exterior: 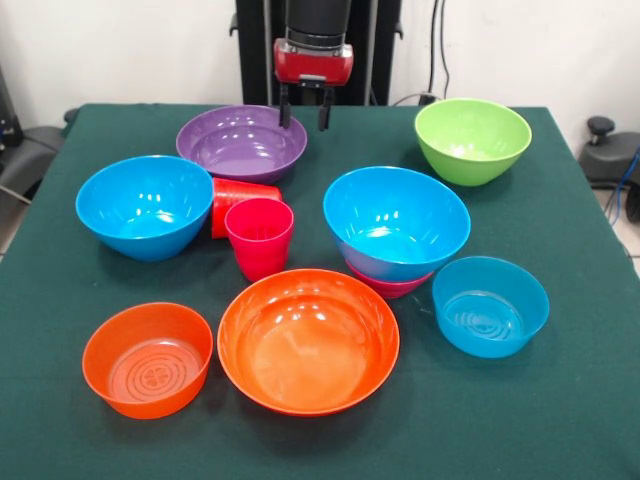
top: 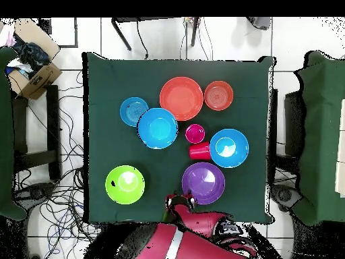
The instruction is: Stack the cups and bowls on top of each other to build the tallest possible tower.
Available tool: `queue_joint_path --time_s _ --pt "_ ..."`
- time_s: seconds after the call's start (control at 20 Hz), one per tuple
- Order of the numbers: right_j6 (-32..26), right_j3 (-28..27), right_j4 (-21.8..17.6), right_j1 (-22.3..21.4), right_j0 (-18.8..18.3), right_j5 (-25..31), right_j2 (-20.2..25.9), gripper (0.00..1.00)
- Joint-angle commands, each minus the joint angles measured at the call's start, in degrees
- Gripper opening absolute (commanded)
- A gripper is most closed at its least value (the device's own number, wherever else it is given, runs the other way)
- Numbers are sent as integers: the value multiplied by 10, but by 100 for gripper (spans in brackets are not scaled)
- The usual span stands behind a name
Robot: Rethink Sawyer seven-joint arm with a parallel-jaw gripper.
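Eight bowls spread over green table (exterior: 560, 420); large blue bowl (exterior: 396, 222) sits in small magenta bowl (exterior: 390, 284). Pink cup (exterior: 260, 237) upright, red cup (exterior: 240, 200) tipped behind. Claw (exterior: 305, 108) spread, empty, above purple bowl (exterior: 241, 142).

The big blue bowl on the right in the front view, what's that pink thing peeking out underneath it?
The blue bowl sits on a small magenta bowl. Only a curved sliver of it shows below the blue bowl's front; the rest is covered, and the overhead view hides it completely.
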Motion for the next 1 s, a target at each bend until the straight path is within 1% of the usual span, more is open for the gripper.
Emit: queue_joint_path --time_s 0.05,0.2,0.3,0.6,1.0 --pt "79 -26 12 55 25 -56 6 100" --pt "82 -29 51 86 67 -112 -39 100" --pt "82 -31 63 95 77 -127 -52 100" --pt "79 -43 70 103 79 -138 -56 100" --pt "78 -53 83 107 81 -135 -61 100"
